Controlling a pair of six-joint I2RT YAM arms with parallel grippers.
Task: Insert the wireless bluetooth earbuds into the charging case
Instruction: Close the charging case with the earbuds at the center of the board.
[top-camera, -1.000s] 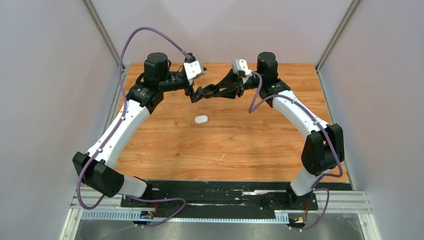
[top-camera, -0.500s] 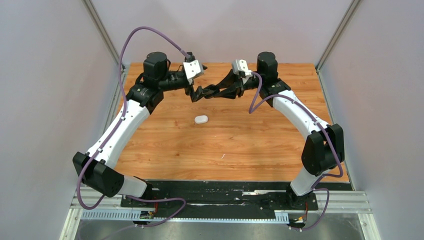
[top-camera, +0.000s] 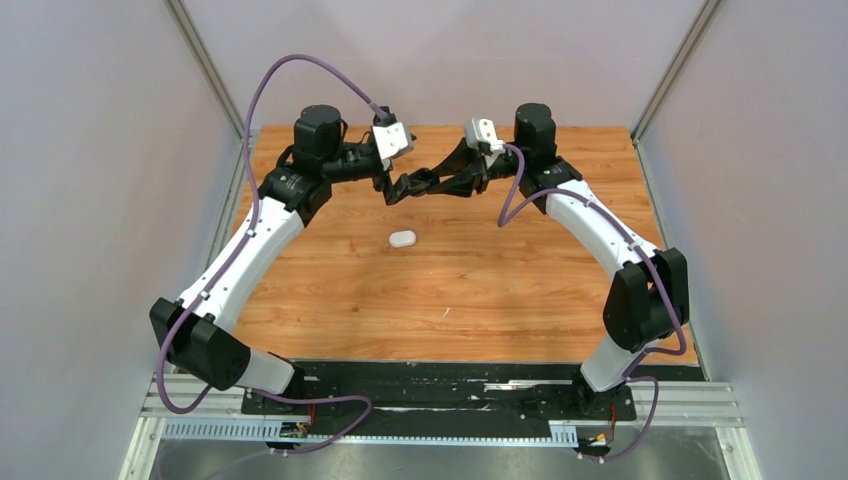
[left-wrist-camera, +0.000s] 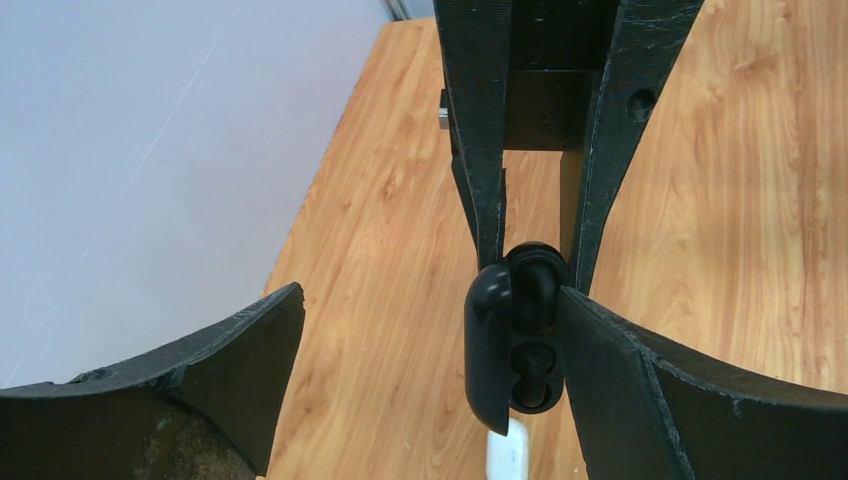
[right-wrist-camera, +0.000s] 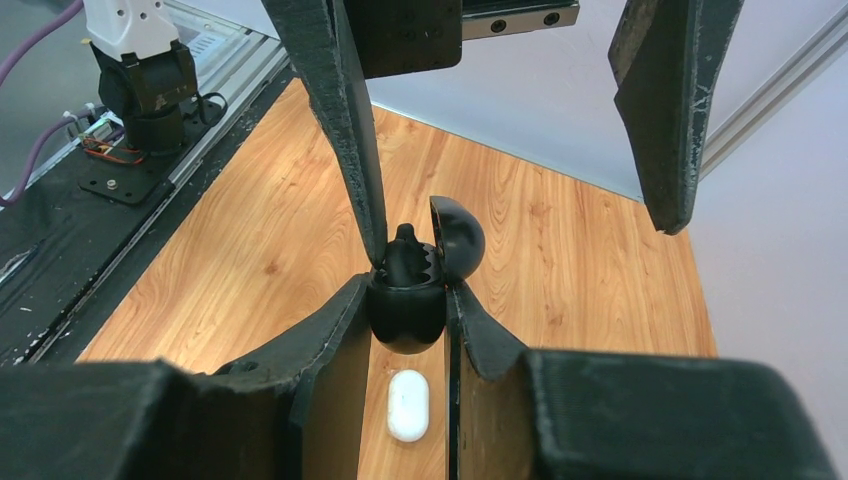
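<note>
My right gripper (right-wrist-camera: 405, 298) is shut on the base of a black charging case (right-wrist-camera: 405, 312), held above the table with its lid (right-wrist-camera: 456, 236) swung open. A black earbud (right-wrist-camera: 405, 248) stands in the case's pocket, and I cannot tell how deep it sits. The left wrist view looks into the open case (left-wrist-camera: 512, 340), with the bud (left-wrist-camera: 535, 288) in its upper pocket. My left gripper (left-wrist-camera: 428, 300) is open wide, one fingertip (right-wrist-camera: 374, 235) right beside the bud. In the top view both grippers (top-camera: 400, 187) (top-camera: 432, 182) meet at the back middle. No other earbuds show.
A shut white oval case (top-camera: 402, 239) lies on the wooden table (top-camera: 480, 290) just below the grippers, also seen under the held case (right-wrist-camera: 408, 404). Grey walls stand on the left, right and back. The arm bases and black mount strip (top-camera: 440, 385) line the near edge.
The left arm has shifted slightly to the right, bringing its open gripper closer to the held case. The right arm and the white case have not moved.
</note>
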